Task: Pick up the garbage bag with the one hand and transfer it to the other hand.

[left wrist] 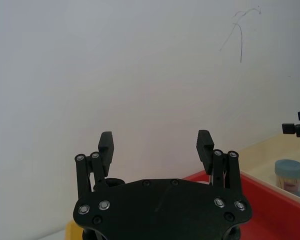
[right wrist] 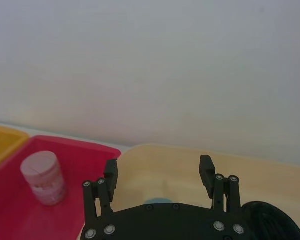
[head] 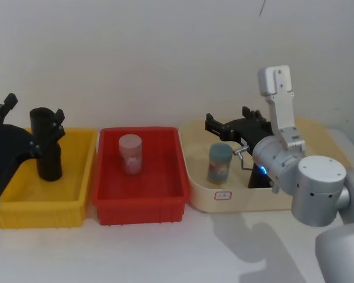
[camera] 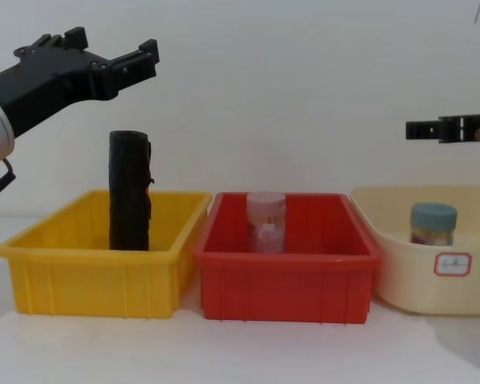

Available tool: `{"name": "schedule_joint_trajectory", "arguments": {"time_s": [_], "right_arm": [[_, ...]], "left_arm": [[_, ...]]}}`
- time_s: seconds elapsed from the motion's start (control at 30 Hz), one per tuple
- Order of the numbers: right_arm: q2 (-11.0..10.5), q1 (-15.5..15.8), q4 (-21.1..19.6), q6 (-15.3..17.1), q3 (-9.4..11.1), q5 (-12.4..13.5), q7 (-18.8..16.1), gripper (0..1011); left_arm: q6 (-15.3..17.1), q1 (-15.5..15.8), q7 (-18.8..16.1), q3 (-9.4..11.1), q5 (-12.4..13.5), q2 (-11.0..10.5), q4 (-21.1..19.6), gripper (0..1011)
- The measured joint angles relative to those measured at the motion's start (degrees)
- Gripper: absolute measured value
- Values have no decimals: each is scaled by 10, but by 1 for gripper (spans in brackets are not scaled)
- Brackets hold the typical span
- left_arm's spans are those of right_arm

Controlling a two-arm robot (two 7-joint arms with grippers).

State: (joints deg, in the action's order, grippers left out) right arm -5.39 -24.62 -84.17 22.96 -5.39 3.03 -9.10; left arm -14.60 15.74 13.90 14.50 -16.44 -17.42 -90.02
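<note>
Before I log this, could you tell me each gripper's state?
Left gripper: open, empty, above the garbage bag.
Right gripper: open, empty.

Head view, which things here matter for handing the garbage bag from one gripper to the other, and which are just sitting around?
For the job:
garbage bag, upright in the yellow bin
left gripper, open, above it
right gripper, open, over the beige tub

Just lying about:
red bin
pink jar
blue-lidded jar
</note>
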Motion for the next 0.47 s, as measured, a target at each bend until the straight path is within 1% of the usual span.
{"name": "schedule_joint_trajectory", "arguments": {"time_s": [0.3,0.47], "right_arm": [[-5,20,-46,7,-3,11,-16,1000],[-7,28,-64,10,-6,16,-22,1000]], "left_arm": [[0,0,0,0,0,0,0,1000],[0,0,0,0,0,0,0,1000]]}}
